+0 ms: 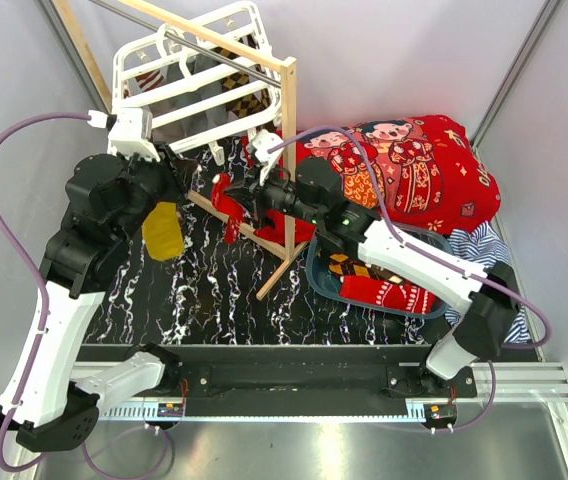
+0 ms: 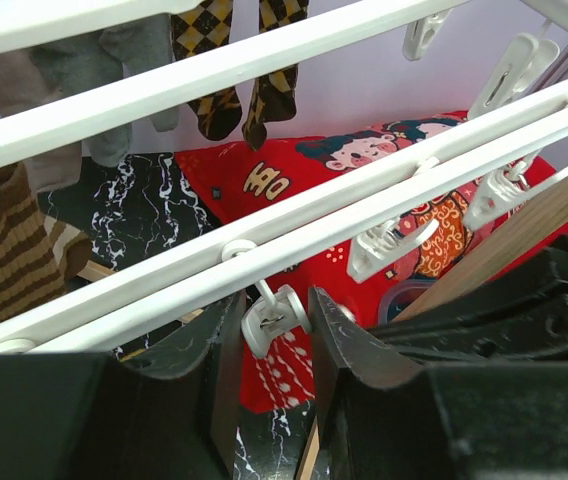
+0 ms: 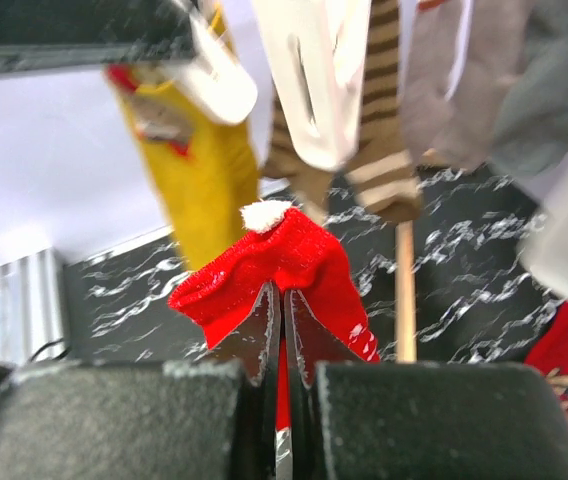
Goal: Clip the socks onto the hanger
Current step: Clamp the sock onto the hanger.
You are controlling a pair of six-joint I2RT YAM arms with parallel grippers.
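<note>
Marbled black tabletop [image 1: 214, 290] below; right gripper [image 3: 282, 300] pinching red sock [image 3: 304, 255] beneath clip [image 3: 309, 85], left gripper [image 2: 274, 325] squeezing another clip [image 2: 272, 320] to open it.

A black marble-look table [image 1: 214, 300] carries a bare wood rack [image 1: 286, 150] of poles. To the right lies a big red blanket [image 1: 414, 165] with cartoon figures. Just beside it is a blue basket [image 1: 320, 275], and a blue-white striped cloth [image 1: 484, 250] lies at the right edge.
</note>
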